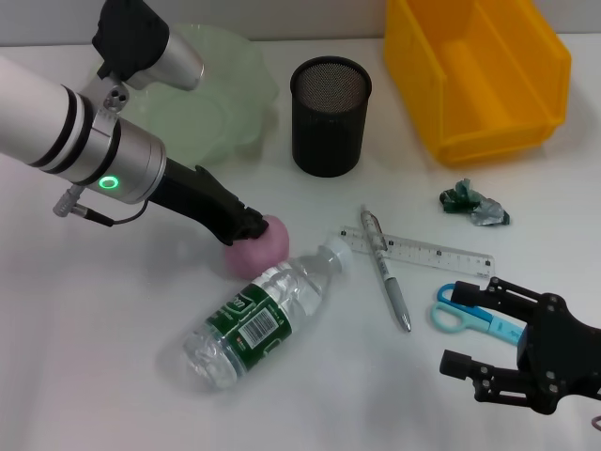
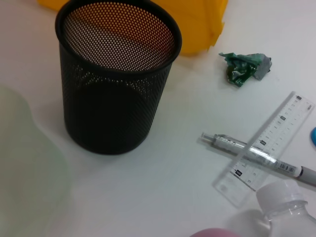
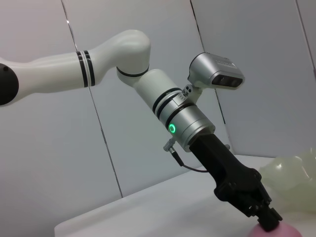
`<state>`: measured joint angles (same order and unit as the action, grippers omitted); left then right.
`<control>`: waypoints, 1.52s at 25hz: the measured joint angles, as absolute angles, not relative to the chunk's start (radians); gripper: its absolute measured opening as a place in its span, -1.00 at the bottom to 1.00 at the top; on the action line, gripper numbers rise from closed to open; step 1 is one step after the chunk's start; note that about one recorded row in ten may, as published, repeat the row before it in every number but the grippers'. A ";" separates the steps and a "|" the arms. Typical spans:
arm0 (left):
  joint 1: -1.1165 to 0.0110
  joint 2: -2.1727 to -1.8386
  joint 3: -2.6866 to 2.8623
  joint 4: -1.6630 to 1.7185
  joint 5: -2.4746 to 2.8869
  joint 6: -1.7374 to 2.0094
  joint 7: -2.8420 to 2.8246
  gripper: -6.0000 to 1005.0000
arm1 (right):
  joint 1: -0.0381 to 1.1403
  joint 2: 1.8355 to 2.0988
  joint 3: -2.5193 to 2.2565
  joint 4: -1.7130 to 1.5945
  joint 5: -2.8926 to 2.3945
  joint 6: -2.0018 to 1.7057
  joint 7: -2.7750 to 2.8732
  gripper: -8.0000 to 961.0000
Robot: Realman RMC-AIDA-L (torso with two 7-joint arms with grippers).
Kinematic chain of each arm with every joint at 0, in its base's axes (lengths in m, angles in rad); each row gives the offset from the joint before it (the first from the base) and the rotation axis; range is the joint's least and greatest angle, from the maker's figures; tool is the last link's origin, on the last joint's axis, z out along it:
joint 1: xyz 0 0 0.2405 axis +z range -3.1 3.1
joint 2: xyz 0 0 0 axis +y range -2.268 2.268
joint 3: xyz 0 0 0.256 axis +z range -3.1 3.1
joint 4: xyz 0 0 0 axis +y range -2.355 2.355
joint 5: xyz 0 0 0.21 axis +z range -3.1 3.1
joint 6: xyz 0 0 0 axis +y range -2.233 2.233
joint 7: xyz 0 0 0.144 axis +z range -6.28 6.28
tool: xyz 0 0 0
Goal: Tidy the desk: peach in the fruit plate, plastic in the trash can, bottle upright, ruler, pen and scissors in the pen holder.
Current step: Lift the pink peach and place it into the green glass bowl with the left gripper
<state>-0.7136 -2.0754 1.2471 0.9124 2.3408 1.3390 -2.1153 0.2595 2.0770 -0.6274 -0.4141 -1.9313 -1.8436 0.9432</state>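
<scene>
The left claw (image 1: 252, 225) presses on the pink peach (image 1: 260, 246); whether its fingers grip it I cannot tell. Just beside the peach lies the bottle (image 1: 265, 314) on its side, cap toward the ruler. Beyond stand the plate (image 1: 218, 99) and holder (image 1: 330, 115). The right claw (image 1: 502, 334) hangs spread apart near the scissors (image 1: 472, 317).
</scene>
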 joint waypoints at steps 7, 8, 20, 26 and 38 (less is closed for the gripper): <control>-0.711 -2.075 1.247 0.911 2.340 1.339 -2.115 -0.86 | 0.258 2.077 -0.627 -0.414 -1.932 -1.844 0.943 0.74; -0.711 -2.075 1.247 0.911 2.340 1.339 -2.115 -0.90 | 0.258 2.077 -0.627 -0.414 -1.932 -1.844 0.943 0.74; -0.682 -2.065 1.105 0.965 2.218 1.409 -2.033 -0.93 | 0.257 2.077 -0.620 -0.410 -1.933 -1.844 0.943 0.74; -0.682 -2.062 0.931 1.025 2.164 1.481 -1.994 -0.93 | 0.262 2.077 -0.617 -0.398 -1.932 -1.844 0.943 0.74; -0.705 -2.062 0.811 0.921 2.167 1.113 -2.045 -0.91 | 0.278 2.077 -0.617 -0.387 -1.927 -1.844 0.942 0.74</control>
